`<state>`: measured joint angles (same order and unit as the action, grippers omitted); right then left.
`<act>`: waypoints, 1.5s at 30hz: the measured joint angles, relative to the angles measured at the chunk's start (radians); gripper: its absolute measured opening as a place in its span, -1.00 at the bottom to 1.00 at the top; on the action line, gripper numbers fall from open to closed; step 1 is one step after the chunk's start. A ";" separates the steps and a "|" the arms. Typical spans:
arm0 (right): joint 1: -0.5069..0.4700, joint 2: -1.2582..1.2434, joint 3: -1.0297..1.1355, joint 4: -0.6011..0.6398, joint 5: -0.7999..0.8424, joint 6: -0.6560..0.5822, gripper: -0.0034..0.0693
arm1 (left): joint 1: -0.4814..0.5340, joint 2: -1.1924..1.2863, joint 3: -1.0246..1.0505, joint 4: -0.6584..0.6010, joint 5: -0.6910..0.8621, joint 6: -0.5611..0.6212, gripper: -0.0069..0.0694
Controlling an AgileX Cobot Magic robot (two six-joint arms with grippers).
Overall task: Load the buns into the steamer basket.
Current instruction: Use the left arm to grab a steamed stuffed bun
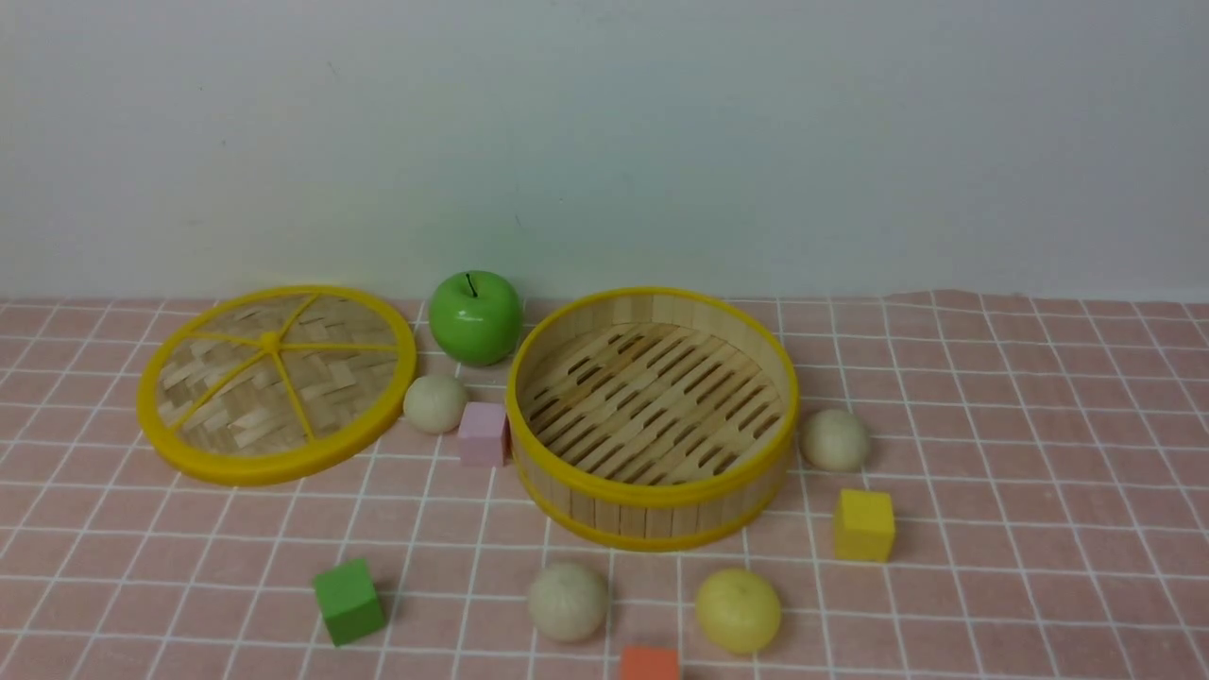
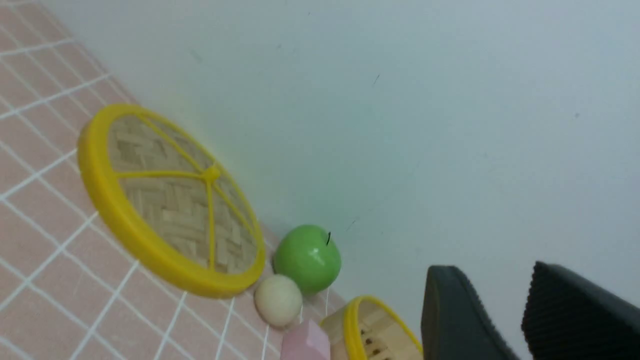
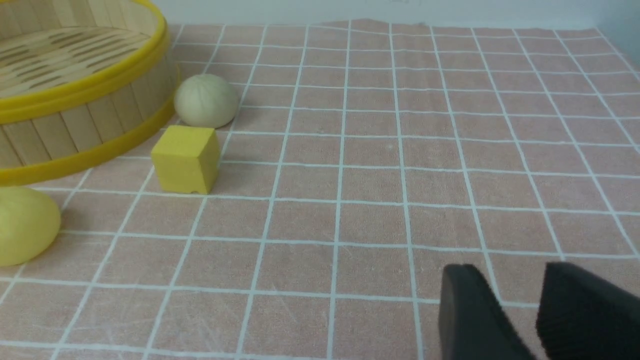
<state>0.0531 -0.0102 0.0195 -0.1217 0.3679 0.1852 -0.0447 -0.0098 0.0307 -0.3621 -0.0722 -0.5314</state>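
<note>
The steamer basket (image 1: 652,518) stands mid-table and holds nothing. Three cream-white buns lie on the cloth around it: one on its left (image 1: 435,403), one on its right (image 1: 835,439) and one in front (image 1: 568,602). A pale yellow bun (image 1: 738,610) lies beside the front one. Neither gripper shows in the front view. In its wrist view, my left gripper (image 2: 492,272) is open and empty, with the left bun (image 2: 278,300) and the basket rim (image 2: 357,320) ahead of it. My right gripper (image 3: 510,272) hangs open over bare cloth, well apart from the right bun (image 3: 206,100) and the yellow bun (image 3: 22,225).
A flat woven lid (image 1: 277,382) lies at the back left, with a green apple (image 1: 475,317) next to it. Cubes sit among the buns: pink (image 1: 484,433) against the basket, yellow by the right bun, green and orange (image 1: 649,664) toward the front edge. A pale wall closes the back.
</note>
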 joint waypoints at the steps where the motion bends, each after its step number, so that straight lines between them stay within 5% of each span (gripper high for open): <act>1: 0.000 0.000 0.000 0.000 0.000 0.000 -0.25 | 0.000 0.000 0.000 -0.002 -0.010 -0.001 -0.19; 10: 0.000 0.000 0.000 0.000 0.000 0.000 -0.25 | 0.000 0.000 0.000 0.055 0.002 -0.011 -0.26; 18: 0.000 0.000 0.000 0.000 0.000 0.000 -0.25 | 0.000 0.037 -0.171 0.122 0.182 -0.008 -0.86; 30: 0.000 0.000 0.000 0.000 0.000 0.000 -0.25 | 0.000 0.733 -0.721 0.152 0.905 0.501 -0.85; 40: 0.000 0.000 0.000 0.000 0.000 0.000 -0.25 | -0.013 1.292 -1.018 -0.064 0.924 0.710 -0.85; 45: 0.000 0.000 0.000 0.000 0.000 0.000 -0.25 | -0.131 1.493 -1.180 -0.024 0.962 0.779 -0.85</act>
<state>0.0531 -0.0102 0.0195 -0.1217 0.3679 0.1852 -0.1758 1.4832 -1.1491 -0.3864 0.8894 0.2478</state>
